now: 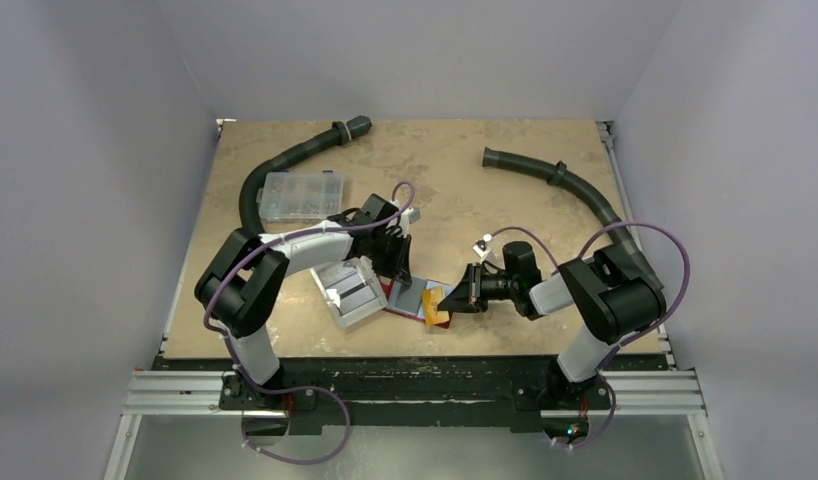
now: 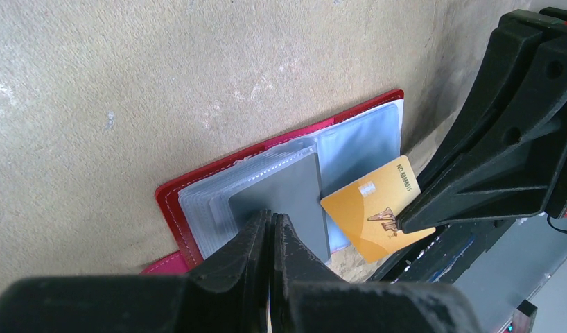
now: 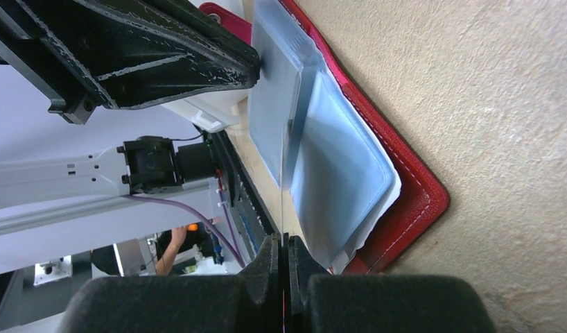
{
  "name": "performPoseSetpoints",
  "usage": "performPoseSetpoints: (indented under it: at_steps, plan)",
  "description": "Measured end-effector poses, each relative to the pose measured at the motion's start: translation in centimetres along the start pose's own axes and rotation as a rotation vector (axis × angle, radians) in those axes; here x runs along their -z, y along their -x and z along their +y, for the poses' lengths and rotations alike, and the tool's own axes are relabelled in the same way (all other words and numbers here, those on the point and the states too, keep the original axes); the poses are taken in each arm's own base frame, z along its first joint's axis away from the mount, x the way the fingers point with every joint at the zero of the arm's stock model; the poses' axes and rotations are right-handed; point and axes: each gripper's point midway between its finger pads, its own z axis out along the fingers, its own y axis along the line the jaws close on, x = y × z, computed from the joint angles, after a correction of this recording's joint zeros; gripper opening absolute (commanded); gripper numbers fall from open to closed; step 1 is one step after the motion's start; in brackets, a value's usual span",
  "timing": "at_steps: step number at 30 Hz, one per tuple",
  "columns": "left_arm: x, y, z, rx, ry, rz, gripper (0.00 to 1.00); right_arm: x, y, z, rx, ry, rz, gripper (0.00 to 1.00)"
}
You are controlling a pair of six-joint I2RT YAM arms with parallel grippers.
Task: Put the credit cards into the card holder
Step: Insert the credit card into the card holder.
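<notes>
The red card holder [image 1: 397, 300] lies open near the table's front edge, its clear sleeves fanned out [image 2: 197, 205]. A grey card [image 2: 288, 198] sits on the sleeves. My left gripper [image 2: 270, 220] is shut and its tips rest on the grey card. My right gripper [image 1: 453, 299] is shut on a yellow card [image 2: 371, 208], holding it tilted at the holder's right page. In the right wrist view the card [image 3: 283, 173] shows edge-on between my shut right gripper [image 3: 283, 241], beside the holder [image 3: 412, 194]. No light blue card shows.
A white bin [image 1: 350, 292] stands just left of the holder. A clear compartment box [image 1: 303, 195] lies at the back left. Two black hoses [image 1: 285, 160] [image 1: 555, 175] curve across the back. The table's front edge and rail [image 1: 415, 385] are close in front of the holder.
</notes>
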Motion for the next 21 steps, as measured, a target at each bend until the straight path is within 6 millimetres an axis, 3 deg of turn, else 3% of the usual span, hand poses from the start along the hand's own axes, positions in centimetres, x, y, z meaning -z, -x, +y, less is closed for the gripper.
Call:
performPoseSetpoints:
  at_steps: [21]
  plan:
    - [0.01, 0.01, 0.05, -0.008, 0.001, 0.0, 0.0, 0.04, -0.5, -0.76, -0.031, -0.021, 0.003, 0.0]
